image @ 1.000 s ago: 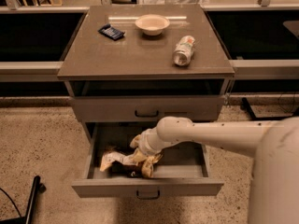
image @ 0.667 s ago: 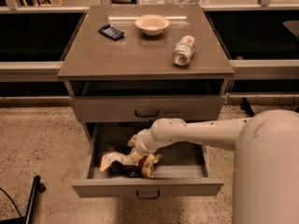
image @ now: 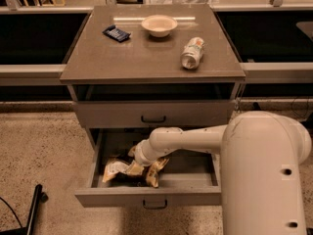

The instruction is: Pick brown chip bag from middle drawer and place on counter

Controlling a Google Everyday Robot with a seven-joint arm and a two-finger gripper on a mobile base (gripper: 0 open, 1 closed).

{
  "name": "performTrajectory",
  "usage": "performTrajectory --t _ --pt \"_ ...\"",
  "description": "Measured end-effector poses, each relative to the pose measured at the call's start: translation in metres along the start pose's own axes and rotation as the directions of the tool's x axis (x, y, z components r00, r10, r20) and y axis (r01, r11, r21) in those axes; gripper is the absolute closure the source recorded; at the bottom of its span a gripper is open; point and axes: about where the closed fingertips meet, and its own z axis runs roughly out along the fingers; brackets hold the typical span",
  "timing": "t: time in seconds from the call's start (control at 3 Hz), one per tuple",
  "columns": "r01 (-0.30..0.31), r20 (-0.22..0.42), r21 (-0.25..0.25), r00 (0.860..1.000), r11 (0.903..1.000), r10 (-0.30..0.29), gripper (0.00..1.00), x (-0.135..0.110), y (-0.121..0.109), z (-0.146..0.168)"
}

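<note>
Early in the task, the brown chip bag (image: pixel 124 169) lies in the open middle drawer (image: pixel 146 198) at lower centre, the tool (image: pixel 134 163) is down on it, grip impossible to tell, and the lift to the counter (image: pixel 146 60) is not yet done.

The robot has a smooth cream-white plastic arm (image: pixel 195 138), round like a fat tube. Its big rounded shoulder (image: pixel 259 180), lower right, has two small dark holes. The gripper (image: pixel 139 161) is at the arm's thin end, lower middle of the frame.
</note>
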Motion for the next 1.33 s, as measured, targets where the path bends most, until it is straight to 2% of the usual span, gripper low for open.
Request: performTrajectory --t 0.33,0.67,1.0,1.33 --pt "0.031 0.01 -0.056 1.0 0.998 -0.03 0.41 0.001 0.016 0.013" --pt "0.054 0.011 -0.103 0.999 0.9932 -0.053 0.59 0.001 0.027 0.024" --pt "0.057 0.013 -0.117 0.998 0.9915 -0.055 0.83 0.002 0.03 0.026" --pt "0.05 0.05 -0.1 0.998 0.9937 -0.046 1.0 0.0 0.027 0.016"
